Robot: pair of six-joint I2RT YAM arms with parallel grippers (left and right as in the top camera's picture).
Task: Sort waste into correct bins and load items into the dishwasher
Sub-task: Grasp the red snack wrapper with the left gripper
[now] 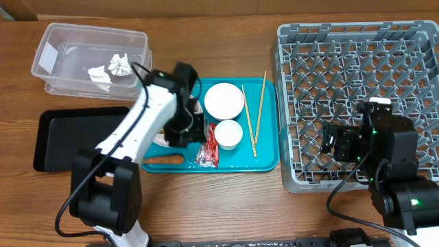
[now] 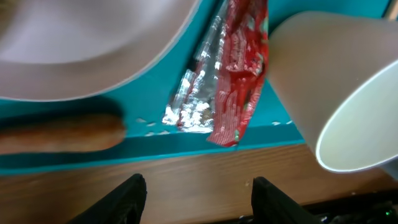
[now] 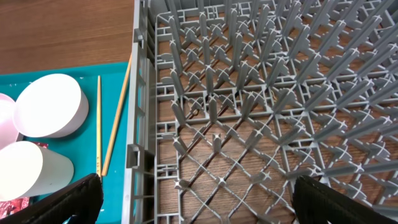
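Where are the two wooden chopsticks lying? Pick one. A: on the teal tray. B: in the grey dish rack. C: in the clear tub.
A: both chopsticks lie on the teal tray, beside the white bowl, outside the grey rack.

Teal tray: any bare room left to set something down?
Little. Bare strips only: between the chopsticks and the right rim of the teal tray, and in front of the cup, right of the wrapper. The rest is crowded by bowl, carrot and left gripper. The black tray looks bare.
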